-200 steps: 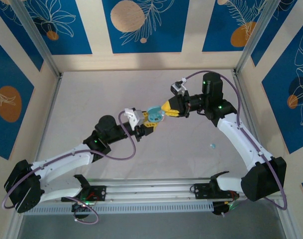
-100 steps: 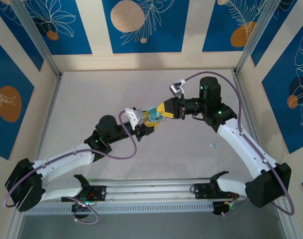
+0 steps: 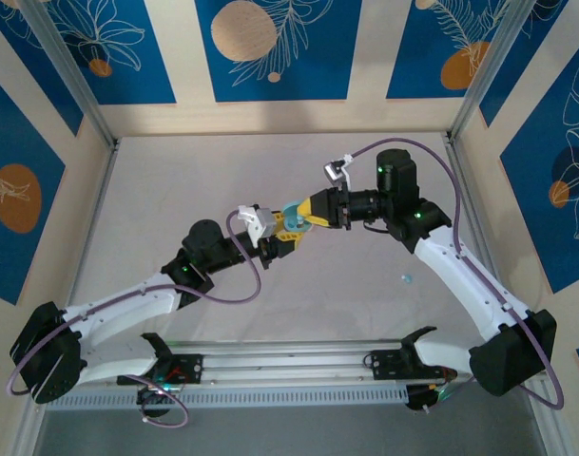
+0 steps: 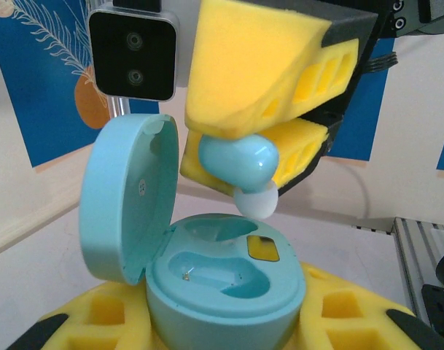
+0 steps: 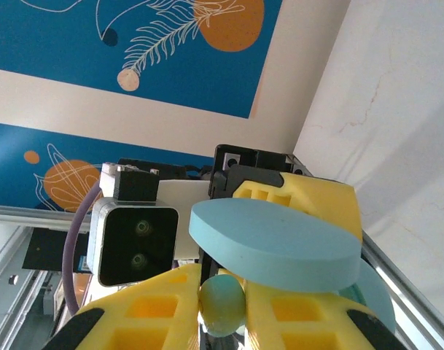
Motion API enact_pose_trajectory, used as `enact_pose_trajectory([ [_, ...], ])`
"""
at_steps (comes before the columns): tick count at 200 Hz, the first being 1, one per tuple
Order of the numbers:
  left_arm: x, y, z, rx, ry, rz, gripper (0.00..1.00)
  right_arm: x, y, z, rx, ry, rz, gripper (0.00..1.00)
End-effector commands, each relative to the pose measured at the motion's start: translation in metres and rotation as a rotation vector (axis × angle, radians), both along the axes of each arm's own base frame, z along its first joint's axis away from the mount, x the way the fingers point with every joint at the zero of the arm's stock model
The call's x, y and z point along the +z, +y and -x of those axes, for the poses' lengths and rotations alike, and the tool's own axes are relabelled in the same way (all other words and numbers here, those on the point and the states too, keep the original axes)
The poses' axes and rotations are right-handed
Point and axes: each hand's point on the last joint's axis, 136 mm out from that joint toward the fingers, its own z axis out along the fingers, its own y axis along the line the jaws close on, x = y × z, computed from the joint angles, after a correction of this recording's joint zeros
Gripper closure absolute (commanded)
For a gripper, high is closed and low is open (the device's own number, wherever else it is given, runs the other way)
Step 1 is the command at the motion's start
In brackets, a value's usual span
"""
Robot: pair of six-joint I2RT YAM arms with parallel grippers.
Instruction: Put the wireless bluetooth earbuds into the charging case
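My left gripper (image 3: 283, 232) is shut on the base of a light blue charging case (image 4: 225, 288), held above the table with its lid (image 4: 127, 197) swung open to the left. Both wells in the case are empty. My right gripper (image 5: 222, 310) is shut on a light blue earbud (image 4: 236, 162), whose white tip (image 4: 256, 201) points down just above the far well without touching it. In the right wrist view the earbud (image 5: 222, 300) sits between the yellow fingers, below the case lid (image 5: 276, 244). From above, the right gripper (image 3: 306, 215) meets the case (image 3: 291, 216) mid-table.
A second small light blue earbud (image 3: 405, 278) lies on the grey table (image 3: 175, 190) to the right, under the right forearm. Metal frame posts and patterned walls close in the sides and back. The left wrist camera (image 5: 134, 244) faces the right gripper closely.
My right gripper has moved left with the earbud, closing onto the open case. The left gripper has held the case almost still.
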Motion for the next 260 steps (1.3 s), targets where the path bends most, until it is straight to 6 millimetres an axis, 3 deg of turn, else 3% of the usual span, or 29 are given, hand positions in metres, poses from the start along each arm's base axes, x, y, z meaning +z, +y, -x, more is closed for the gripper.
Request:
enact_pose_trajectory([
  [1,0.015,-0.001,0.005,-0.012,-0.025,0.049,0.69,0.003,0.001,0.002,-0.006,-0.025,0.011,0.79],
  [81,0.015,-0.004,0.001,-0.008,-0.016,0.059,0.69,-0.005,0.015,0.005,-0.018,-0.045,0.059,0.79],
  [207,0.018,-0.002,0.005,-0.021,-0.011,0.087,0.69,-0.032,0.012,-0.007,-0.130,-0.104,0.241,0.78],
  [260,0.015,-0.001,0.004,-0.010,-0.003,0.083,0.69,-0.022,0.008,-0.011,-0.191,-0.168,0.248,0.78],
])
